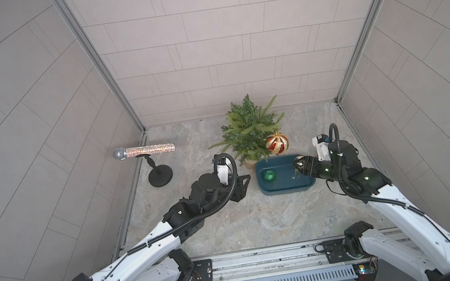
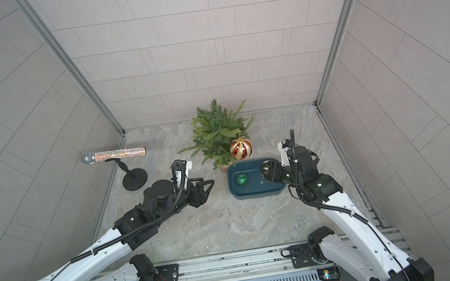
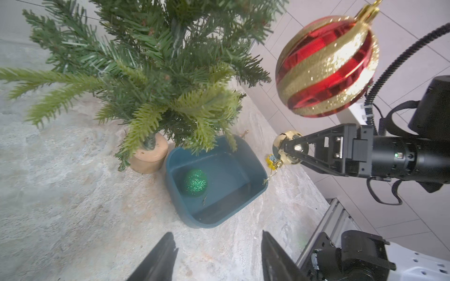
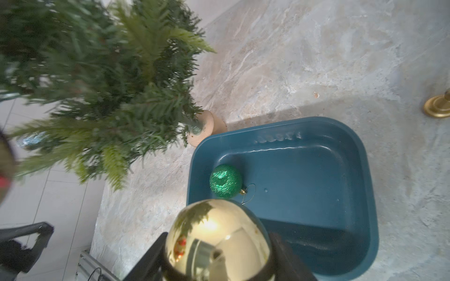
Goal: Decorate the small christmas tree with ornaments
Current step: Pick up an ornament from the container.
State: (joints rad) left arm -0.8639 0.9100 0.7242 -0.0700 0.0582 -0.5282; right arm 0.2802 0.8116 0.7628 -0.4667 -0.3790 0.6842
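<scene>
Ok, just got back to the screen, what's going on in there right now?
The right gripper is shut on the gold ornament, holding it up above the rim of the blue tub. The red-and-gold striped ornament hangs from the small christmas tree, and the glittery green ornament lies in the tub. The left gripper is open and empty, hovering beside the tub.

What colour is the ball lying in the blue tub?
The ball is glittery green, clearest in the right wrist view.
</scene>
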